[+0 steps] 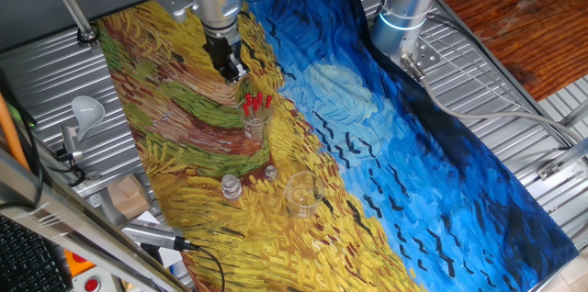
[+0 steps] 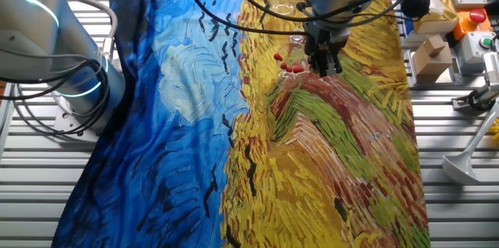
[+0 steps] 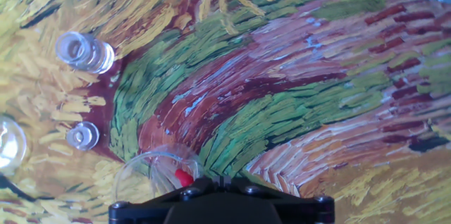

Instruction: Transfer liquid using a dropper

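Red rubber bulbs mark the droppers (image 1: 256, 102), bunched upright in a clear holder glass (image 1: 254, 125). The gripper (image 1: 232, 69) hovers just above and beside that glass, holding nothing; its fingers are closed. The step looks like the reach to pick one dropper. Next it must descend squarely over a single bulb. Past the holder stand two small vials (image 1: 231, 185) and a larger beaker (image 1: 300, 195), all on a painted-wheatfield cloth (image 1: 184, 81) over a ribbed metal table (image 1: 514, 99).

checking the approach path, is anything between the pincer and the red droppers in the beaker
Nothing: in one fixed view the pincer hangs just above the droppers standing in their beaker, with only bare painted cloth showing behind the gap.
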Controlling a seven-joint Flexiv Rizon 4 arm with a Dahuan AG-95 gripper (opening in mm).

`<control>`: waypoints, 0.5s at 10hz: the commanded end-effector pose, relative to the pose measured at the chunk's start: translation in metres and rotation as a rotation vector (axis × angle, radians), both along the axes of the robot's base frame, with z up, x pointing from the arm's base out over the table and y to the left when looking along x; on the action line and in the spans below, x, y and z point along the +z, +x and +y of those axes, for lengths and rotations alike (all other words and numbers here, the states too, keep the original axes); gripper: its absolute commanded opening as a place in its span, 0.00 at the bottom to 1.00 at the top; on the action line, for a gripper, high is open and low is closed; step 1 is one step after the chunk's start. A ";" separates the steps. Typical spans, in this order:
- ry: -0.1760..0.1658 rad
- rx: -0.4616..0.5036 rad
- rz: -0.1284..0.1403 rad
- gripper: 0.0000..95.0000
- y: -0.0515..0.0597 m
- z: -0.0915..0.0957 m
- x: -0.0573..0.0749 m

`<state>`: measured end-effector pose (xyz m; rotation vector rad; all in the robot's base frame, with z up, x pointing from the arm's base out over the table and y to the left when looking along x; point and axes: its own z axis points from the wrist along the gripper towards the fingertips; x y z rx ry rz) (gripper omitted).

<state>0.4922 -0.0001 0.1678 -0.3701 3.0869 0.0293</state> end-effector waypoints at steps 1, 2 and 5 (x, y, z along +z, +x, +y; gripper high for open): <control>-0.001 0.094 -0.002 0.00 0.000 0.000 0.000; -0.002 0.225 -0.009 0.00 0.000 0.000 0.000; 0.002 0.366 0.000 0.00 0.000 0.000 0.000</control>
